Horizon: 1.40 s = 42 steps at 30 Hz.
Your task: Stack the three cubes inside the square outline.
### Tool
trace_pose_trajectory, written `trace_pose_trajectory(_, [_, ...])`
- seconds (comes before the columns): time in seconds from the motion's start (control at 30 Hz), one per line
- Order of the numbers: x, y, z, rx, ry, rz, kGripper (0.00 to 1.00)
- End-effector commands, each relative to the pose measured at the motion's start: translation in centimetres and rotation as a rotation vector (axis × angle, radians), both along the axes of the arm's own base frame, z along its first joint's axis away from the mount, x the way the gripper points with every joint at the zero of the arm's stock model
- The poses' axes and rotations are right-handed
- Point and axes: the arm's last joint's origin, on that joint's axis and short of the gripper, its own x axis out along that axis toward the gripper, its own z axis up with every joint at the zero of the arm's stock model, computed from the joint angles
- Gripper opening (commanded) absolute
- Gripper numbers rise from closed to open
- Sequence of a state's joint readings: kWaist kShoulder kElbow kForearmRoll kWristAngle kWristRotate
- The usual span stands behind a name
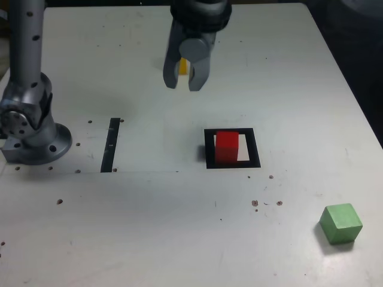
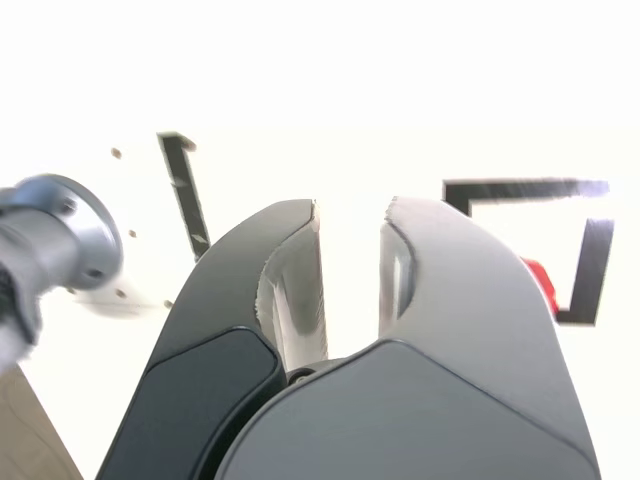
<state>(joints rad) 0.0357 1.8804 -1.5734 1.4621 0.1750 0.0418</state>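
I see the small matte red cube (image 1: 227,145) sitting inside the glossy black tape square outline (image 1: 232,164) near the white tabletop's (image 1: 179,227) middle. The green cube (image 1: 341,223) rests near the front edge at the exterior view's right. My grey gripper (image 1: 184,84) hangs toward the far edge, jaws slightly parted, with the yellow cube (image 1: 182,66) partly hidden behind them.

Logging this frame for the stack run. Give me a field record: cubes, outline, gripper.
red cube: inside the square outline, nothing on it
green cube: loose on the table, near corner at the exterior view's right
yellow cube: far side, mostly hidden behind the gripper
gripper: above the table, jaws slightly apart, nothing between them
stack: not yet started beyond red
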Motion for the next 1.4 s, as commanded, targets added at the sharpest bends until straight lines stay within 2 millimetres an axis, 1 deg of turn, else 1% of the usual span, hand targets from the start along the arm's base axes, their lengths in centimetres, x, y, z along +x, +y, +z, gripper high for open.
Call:
trace_pose_trajectory(0.0, [-0.7, 1.3, 0.4, 0.005, -0.015, 0.022, 0.89])
trace_pose_trajectory(0.13, [-1.9, 5.2, 0.8, 0.010, -0.033, 0.086, 0.92])
trace_pose_trajectory(0.23, [-2.8, 8.1, 0.6, 0.011, -0.034, 0.140, 0.95])
trace_pose_trajectory(0.37, [-3.7, 12.0, -0.5, -0.001, -0.051, 0.195, 0.99])
trace_pose_trajectory(0.43, [-4.1, 14.3, -1.3, -0.014, -0.070, 0.211, 0.99])
trace_pose_trajectory(0.53, [-4.5, 17.0, -2.2, -0.029, -0.076, 0.227, 0.99])
trace_pose_trajectory(0.63, [-4.7, 19.3, -3.1, -0.033, -0.061, 0.236, 0.99])
trace_pose_trajectory(0.7, [-4.7, 20.4, -3.7, -0.032, -0.045, 0.237, 0.99])
trace_pose_trajectory(0.8, [-4.5, 21.5, -4.5, -0.029, -0.021, 0.236, 0.99])
trace_pose_trajectory(0.9, [-4.4, 22.0, -5.1, -0.031, -0.005, 0.231, 0.99])
trace_pose_trajectory(1.13, [-3.3, 21.7, -6.8, -0.057, 0.009, 0.183, 0.98])
trace_pose_trajectory(1.37, [-2.7, 22.1, -8.7, -0.080, 0.021, 0.189, 0.95])
